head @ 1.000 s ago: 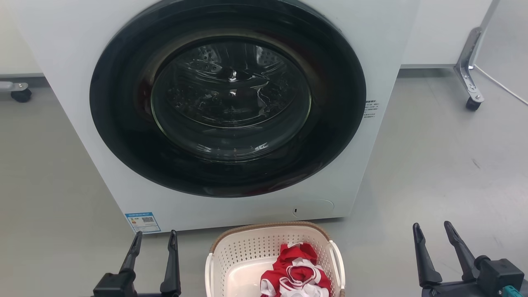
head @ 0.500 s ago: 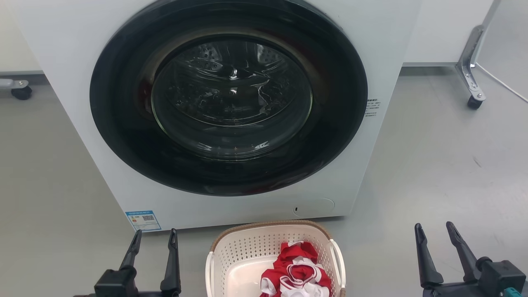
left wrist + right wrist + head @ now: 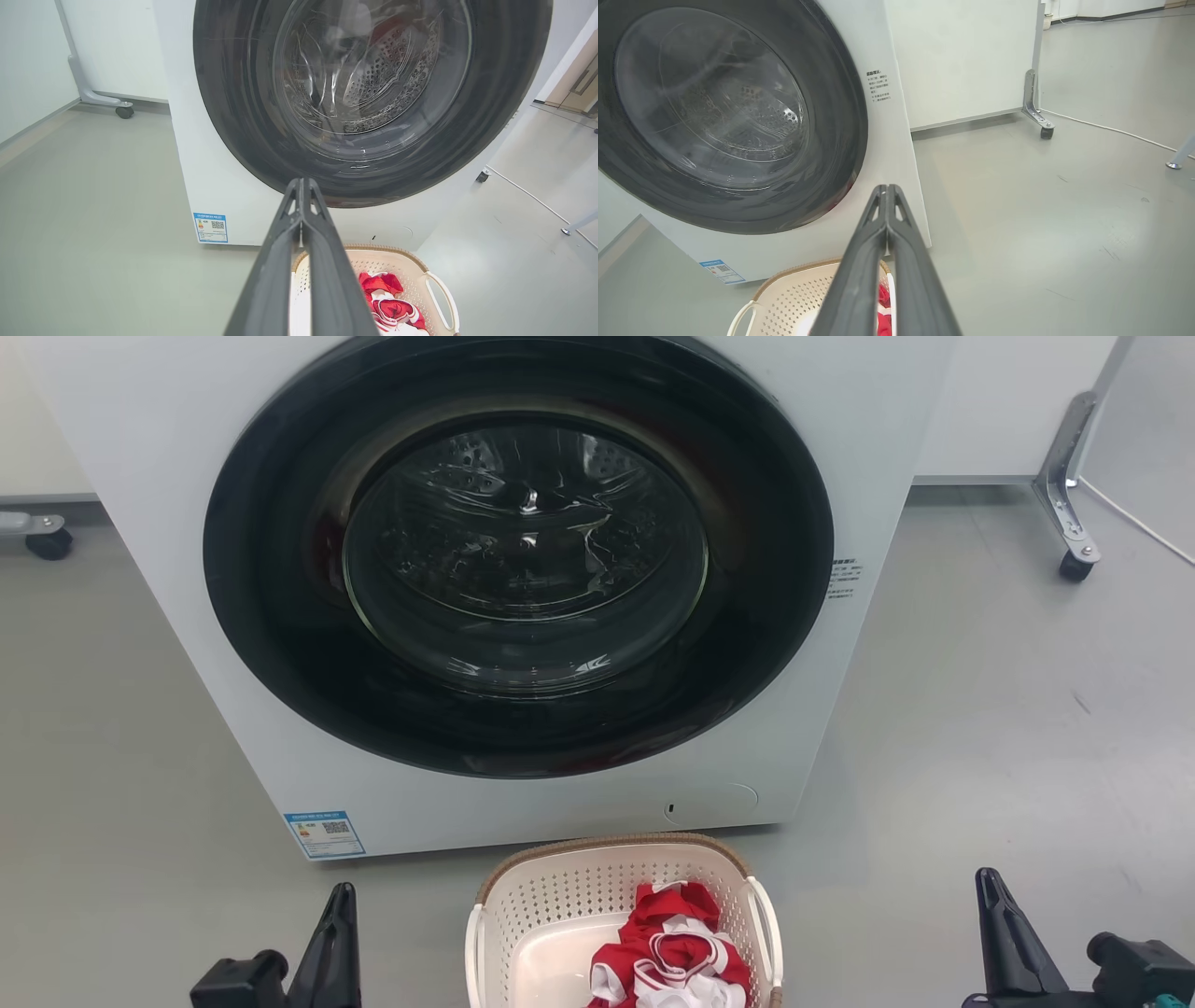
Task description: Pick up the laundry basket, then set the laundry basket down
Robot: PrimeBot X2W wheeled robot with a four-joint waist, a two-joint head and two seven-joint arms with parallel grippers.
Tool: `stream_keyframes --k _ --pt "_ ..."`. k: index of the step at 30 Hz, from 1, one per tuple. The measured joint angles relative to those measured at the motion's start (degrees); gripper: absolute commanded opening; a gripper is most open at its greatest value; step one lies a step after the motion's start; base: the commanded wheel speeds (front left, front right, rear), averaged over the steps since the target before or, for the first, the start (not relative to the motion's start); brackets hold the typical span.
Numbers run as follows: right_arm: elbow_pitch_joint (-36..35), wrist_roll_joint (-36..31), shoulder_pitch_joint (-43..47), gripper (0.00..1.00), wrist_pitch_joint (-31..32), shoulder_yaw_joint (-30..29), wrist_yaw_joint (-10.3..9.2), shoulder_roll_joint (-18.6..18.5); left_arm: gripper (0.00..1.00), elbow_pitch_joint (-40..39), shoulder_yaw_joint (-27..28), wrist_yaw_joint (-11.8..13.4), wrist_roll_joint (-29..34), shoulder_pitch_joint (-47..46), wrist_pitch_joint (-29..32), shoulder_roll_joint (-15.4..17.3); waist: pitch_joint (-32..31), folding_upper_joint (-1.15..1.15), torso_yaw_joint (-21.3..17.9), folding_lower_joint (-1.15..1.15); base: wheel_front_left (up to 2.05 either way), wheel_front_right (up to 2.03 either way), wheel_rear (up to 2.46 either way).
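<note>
- Cream-white laundry basket sits on the grey floor just before the washing machine, red-and-white garment inside.
- My left fingers are pressed together, empty.
- My right fingers likewise.

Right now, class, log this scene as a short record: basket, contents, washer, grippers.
basket: on floor before washer, ungripped
contents: red and white cloth
door: shut
left gripper: shut, empty, left of basket
right gripper: shut, empty, right of basket
</note>
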Motion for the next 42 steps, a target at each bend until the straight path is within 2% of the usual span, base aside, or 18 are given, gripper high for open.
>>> stream_keyframes --k 15,42 --pt "1.76 12.56 -1.20 0.00 4.03 -4.45 2.50 2.36 0.00 1.93 2.90 -2.48 -14.83 -1.22 2.91 -0.76 0.09 0.00 0.11 0.00 0.00 0.00 0.00" --pt "4.49 31.61 -3.58 0.00 9.91 -11.37 6.24 6.09 0.00 5.08 7.72 -6.48 -36.08 -3.69 7.05 -1.80 0.23 0.00 0.28 0.00 0.00 0.00 0.00"
